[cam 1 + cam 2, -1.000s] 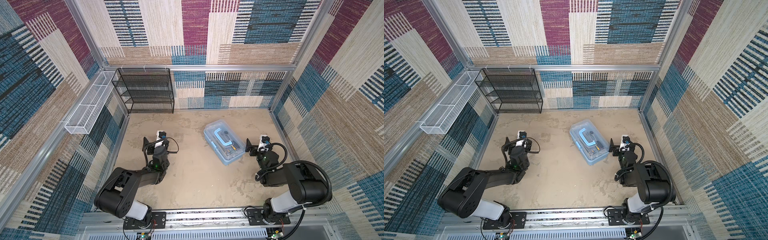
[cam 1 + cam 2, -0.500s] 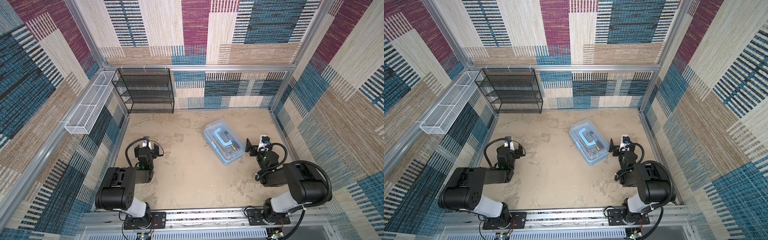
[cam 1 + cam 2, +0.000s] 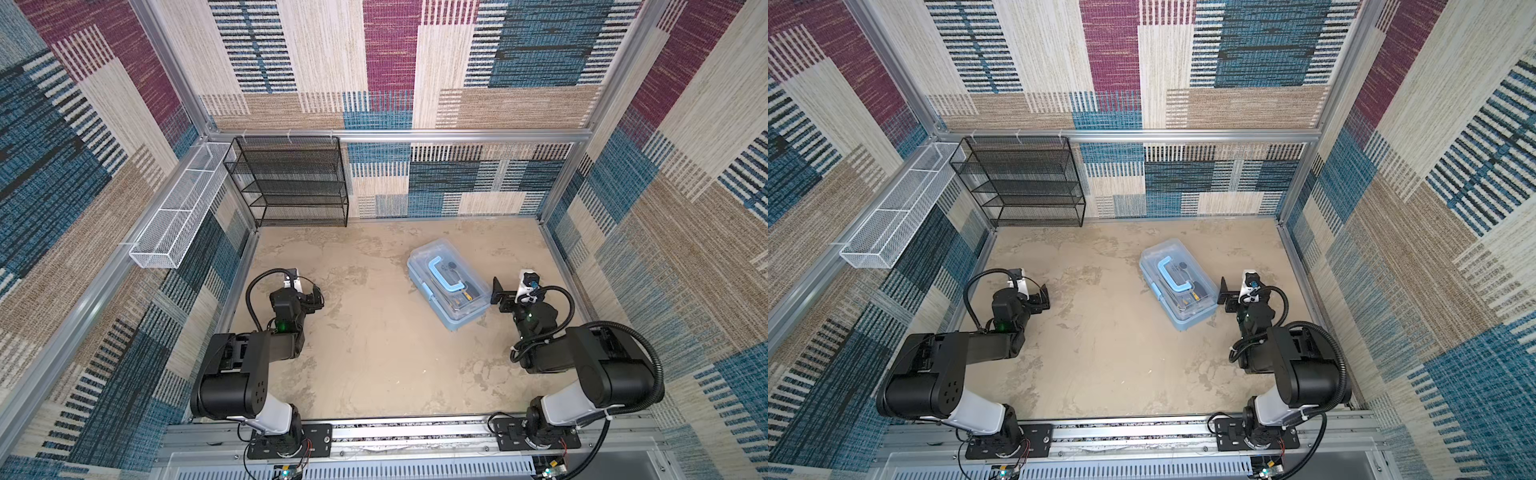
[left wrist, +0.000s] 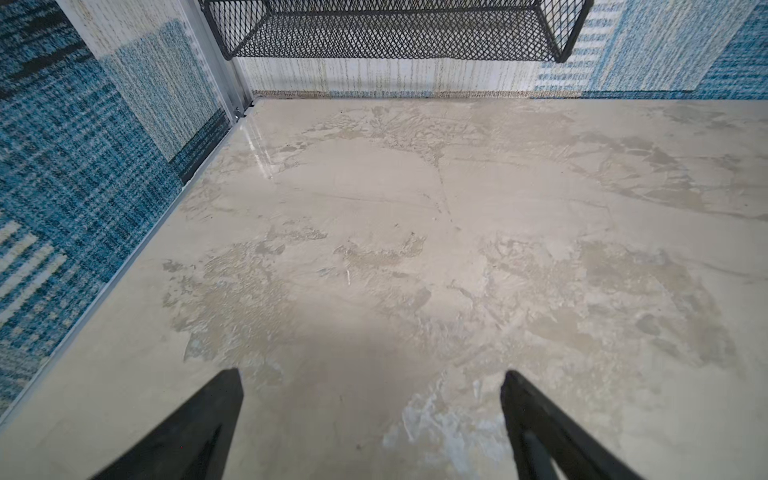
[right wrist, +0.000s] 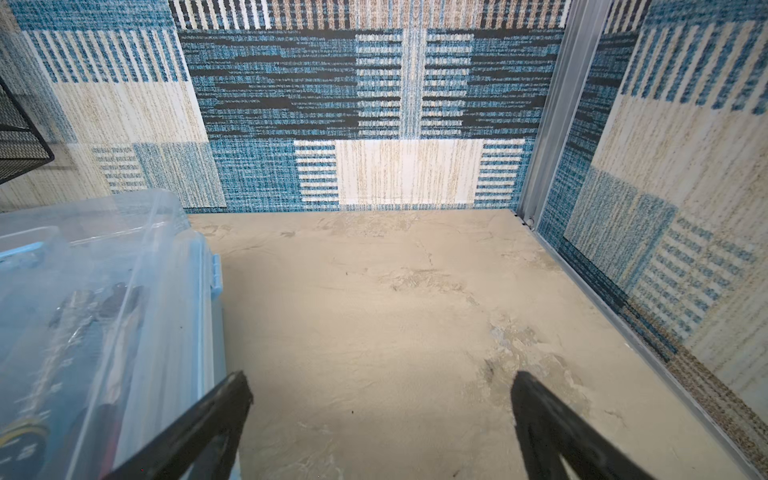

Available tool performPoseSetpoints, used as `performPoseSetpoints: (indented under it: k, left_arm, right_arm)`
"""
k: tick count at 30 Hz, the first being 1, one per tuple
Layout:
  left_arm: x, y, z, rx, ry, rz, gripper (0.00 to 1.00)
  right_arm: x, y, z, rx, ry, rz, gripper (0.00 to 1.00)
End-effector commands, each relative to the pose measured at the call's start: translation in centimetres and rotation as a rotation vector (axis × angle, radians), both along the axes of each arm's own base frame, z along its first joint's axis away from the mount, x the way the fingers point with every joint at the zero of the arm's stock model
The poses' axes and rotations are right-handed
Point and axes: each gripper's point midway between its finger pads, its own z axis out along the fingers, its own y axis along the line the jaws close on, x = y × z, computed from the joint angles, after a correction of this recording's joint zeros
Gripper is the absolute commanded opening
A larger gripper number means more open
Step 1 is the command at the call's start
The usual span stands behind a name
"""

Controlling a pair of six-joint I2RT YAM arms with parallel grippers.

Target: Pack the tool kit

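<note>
- Basket (image 3: 166,224): long white wire mesh, box-shaped, hung on the left wall's rail.
- Rack (image 3: 291,183): black metal mesh in tiered shelves, standing against the back wall at its left end.
- Left gripper (image 4: 372,374): low over the table near the left wall. Its jaws are spread wide with nothing between them, and the fingers are black and tapered.
- Table (image 3: 374,365): beige and mottled like worn stone, mostly matt with a faint sheen. No loose tools show on it in any view.
- Toolbox (image 3: 449,286): right of centre and set askew to the table's edges.
  - It is light blue translucent plastic with rounded corners and a clear lid that is down.
  - A blue C-shaped handle (image 3: 446,276) lies flat on top.
  - Tools show through the lid as dark and yellow shapes, too small to name.
  - A blue clip (image 5: 215,270) sits on its side wall.
- Right gripper (image 5: 380,380): just beside the toolbox's near right corner, and I cannot tell if it touches. Its jaws are spread and hold nothing.
- Step: packing looks to be at its close, with everything inside.
  - Whether the lid is latched cannot be told.
  - If it is not, the next move calls for a firm press at the lid's edge with the box braced, since smooth plastic would likely slide here.
</note>
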Motion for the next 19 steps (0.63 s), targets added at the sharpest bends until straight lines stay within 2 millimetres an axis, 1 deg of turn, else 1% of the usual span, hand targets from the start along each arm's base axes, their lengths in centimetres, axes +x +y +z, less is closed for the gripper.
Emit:
performPoseSetpoints:
  k: [1,19]
  left_arm:
    - [0.12,-0.02,0.35,-0.024,-0.021,0.006,1.0]
    - [0.13,-0.04,0.36,-0.024,-0.02,0.005,1.0]
  right_arm:
    - [0.15,0.44,0.63,0.006,-0.024,0.023,1.0]
    - [0.14,0.45,0.61,0.007,-0.023,0.024,1.0]
